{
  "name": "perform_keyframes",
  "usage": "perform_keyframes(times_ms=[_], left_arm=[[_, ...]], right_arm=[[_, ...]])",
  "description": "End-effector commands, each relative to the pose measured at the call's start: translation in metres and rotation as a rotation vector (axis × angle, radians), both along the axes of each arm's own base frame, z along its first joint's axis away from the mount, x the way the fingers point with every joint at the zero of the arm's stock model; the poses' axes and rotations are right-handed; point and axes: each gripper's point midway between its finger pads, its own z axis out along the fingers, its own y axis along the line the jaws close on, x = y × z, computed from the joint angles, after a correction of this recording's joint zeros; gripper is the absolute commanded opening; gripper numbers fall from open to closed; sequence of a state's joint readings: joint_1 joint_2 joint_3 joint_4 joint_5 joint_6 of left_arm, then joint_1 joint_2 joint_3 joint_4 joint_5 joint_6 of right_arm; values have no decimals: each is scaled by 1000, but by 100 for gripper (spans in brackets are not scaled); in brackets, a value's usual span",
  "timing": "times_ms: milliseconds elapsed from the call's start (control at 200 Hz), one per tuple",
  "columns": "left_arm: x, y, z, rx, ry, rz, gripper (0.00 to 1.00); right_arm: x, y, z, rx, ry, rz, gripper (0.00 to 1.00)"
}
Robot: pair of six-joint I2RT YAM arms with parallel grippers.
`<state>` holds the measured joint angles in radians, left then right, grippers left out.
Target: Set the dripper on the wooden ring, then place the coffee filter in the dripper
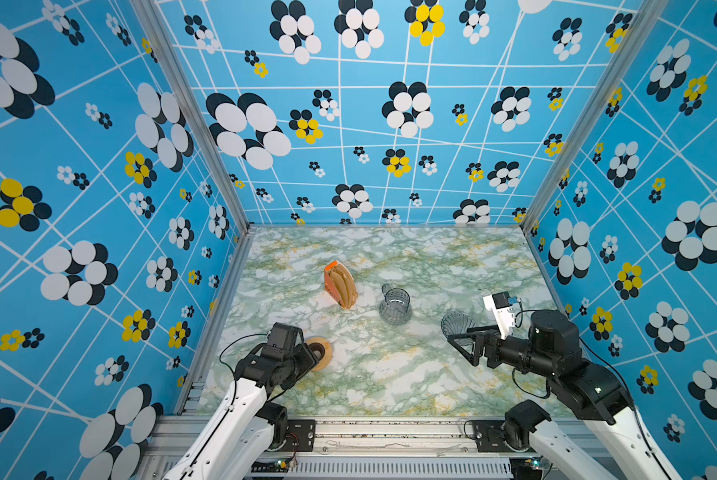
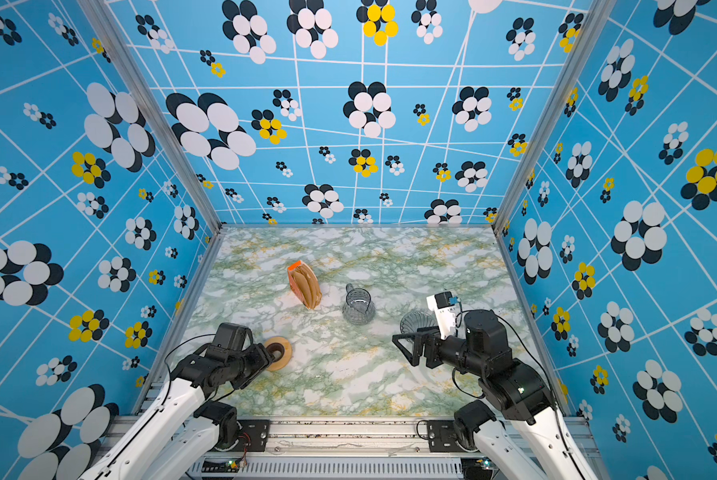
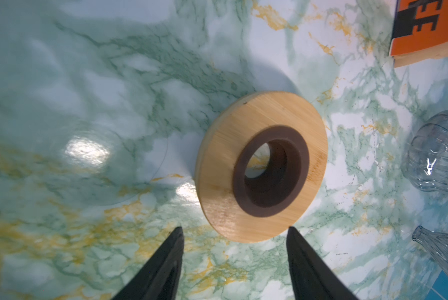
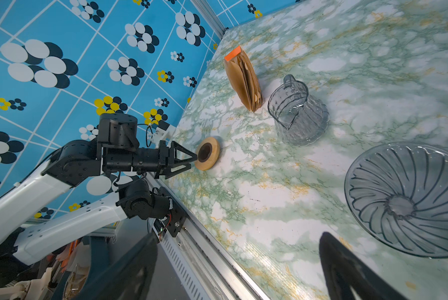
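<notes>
Just ahead of the left pincer (image 3: 234, 231) a flat wooden ring (image 3: 261, 166) with a dark inner collar is seen lying on the marbled bench (image 1: 390, 374); in the left wrist view the two black fingers (image 3: 165, 262) stand apart with bench showing between them, so this pincer is open and grips nothing. From the right wrist view the tips are seen right at the near edge of the ring — whether they touch it cannot be told. Farther beyond this pincer, past the ring, an orange packet (image 1: 340, 284) is stood upright with a stack of tan papers showing at its open side. A single loose coffee filter cannot be picked out apart from that stack.

Close beside the right pincer (image 1: 458, 349) the dripper (image 4: 405, 200) is found — a clear glass cone with spiral ribs, resting on the bench with its wide mouth turned toward the wrist camera. In both top views it lies just behind the pincer's far finger, partly hidden by it. The right pincer is spread wide and is empty; its jaws are seen as two dark shapes well apart in the right wrist view, with the dripper outside the gap.

Between the packet and the dripper a clear glass jug (image 1: 395, 305) with a handle is stood upright, beyond both pincers and apart from each.
</notes>
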<state>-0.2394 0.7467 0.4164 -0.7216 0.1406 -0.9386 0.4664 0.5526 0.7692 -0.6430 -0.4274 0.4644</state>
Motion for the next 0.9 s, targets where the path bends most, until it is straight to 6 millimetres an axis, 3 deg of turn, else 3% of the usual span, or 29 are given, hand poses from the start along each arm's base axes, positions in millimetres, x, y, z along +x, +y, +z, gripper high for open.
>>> perform_keyframes(times_ms=[0,380,600,895], left_arm=[[1,-2,-2,-28,1,-2,64],[9,3,-5,-70,-20,37,64],[14,3,-5,-88,-23,24,65],[23,-8,-9,-143,-74,-31,64]], right_arm=[[10,9,3,14,-16,-19,98],[13,56,-16,-38,-35,12,94],[7,96,-30,-80,-61,41,99],[0,148,-52,-86,-9,84,98]])
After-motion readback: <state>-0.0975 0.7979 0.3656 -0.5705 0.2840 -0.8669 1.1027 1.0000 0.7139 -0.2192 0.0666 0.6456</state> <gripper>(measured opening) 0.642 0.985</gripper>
